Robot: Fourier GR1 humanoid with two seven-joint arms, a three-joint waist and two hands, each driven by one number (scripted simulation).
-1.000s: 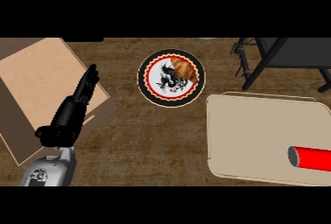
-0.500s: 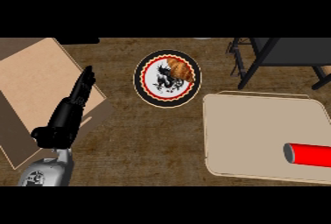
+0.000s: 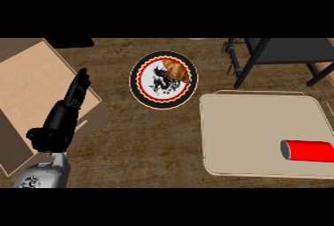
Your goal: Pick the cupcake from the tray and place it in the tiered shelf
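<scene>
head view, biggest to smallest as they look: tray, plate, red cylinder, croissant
1. tray
2. plate
3. red cylinder, though the view's right edge cuts it off
4. croissant, much smaller

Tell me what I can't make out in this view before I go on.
Cupcake: none shows in the head view; the tray holds only a red cylinder, itself cut by the right edge.
Shelf: cut by the view's top and right edges; its tiers cannot be told.
Right hand: outside the head view.
</scene>
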